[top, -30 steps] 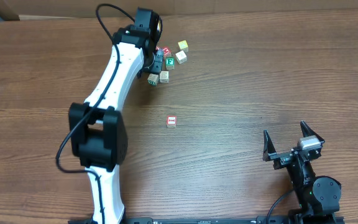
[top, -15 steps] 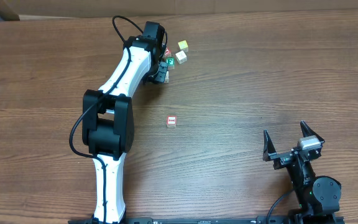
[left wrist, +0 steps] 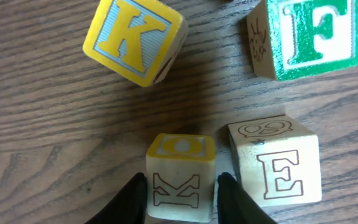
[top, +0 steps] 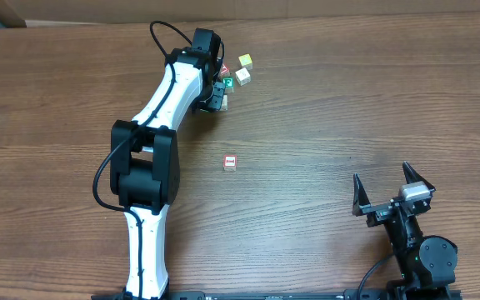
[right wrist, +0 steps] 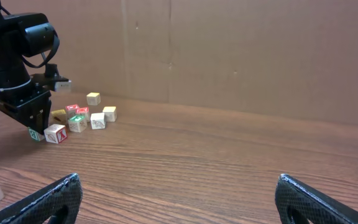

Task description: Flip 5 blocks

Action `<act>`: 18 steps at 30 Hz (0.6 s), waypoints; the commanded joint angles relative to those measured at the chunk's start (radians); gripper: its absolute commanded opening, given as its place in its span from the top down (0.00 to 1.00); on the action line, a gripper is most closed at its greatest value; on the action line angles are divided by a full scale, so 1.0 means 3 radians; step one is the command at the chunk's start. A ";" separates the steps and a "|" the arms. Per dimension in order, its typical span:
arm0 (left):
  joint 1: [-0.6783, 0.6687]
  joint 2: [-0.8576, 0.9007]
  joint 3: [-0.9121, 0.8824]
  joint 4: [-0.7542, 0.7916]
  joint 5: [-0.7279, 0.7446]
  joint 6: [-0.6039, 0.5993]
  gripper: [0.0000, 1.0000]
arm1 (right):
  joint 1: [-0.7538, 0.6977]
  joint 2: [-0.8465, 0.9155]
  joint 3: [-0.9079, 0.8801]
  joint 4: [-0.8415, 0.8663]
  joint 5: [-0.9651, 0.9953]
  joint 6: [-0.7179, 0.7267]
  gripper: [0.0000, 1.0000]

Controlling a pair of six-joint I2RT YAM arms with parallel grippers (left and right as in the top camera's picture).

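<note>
the left gripper (left wrist: 182, 186) is sitting right over the outline-k block (left wrist: 180, 163), a pale cube showing an outlined k on one face and a yellow o on the adjoining one. its two dark fingers (left wrist: 135, 198) are flanking the cube on either side, jaws drawn narrow, pads seeming to press both side faces, so i am reading this as a grip on that block, not a hover. being a cube, it is offering no long axis. what is counting is that the closing line is running square across it. the e block (left wrist: 279, 168) is lying just beside one finger, close enough that tipping that way is risking a bump. the green f block (left wrist: 309, 37) and the yellow k block (left wrist: 135, 40) are lying farther out, apart from the jaws.

from overhead, this cluster is lying near the far edge of the tabletop (top: 348, 108), left of its middle, with a lone red-topped block (top: 231, 162) well apart toward the centre. the right gripper (top: 394, 193) is resting by the near right corner, jaws wide with nothing between them, so the left arm is the one placed for the flip.

against a second ago, the left arm is sitting lower and slightly farther from the far edge with its elbow swung along, and two pale blocks then showing on the gripper's near side are now hidden under it. half a second ago is looking the same as now. the red-topped block and right arm are not shifting.
</note>
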 commanded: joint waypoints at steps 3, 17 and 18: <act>0.0018 0.0053 -0.0020 0.0010 0.0042 -0.0173 0.81 | -0.0015 -0.0023 -0.0034 0.0014 -0.0004 -0.0003 0.00; 0.0019 -0.0450 -0.0011 -0.0296 0.0043 -0.0418 0.84 | -0.0015 -0.0023 -0.0034 0.0014 -0.0004 -0.0003 0.00; 0.0020 -0.0559 -0.0011 -0.0348 0.0042 -0.0476 0.84 | -0.0015 -0.0023 -0.0034 0.0014 -0.0005 -0.0001 0.00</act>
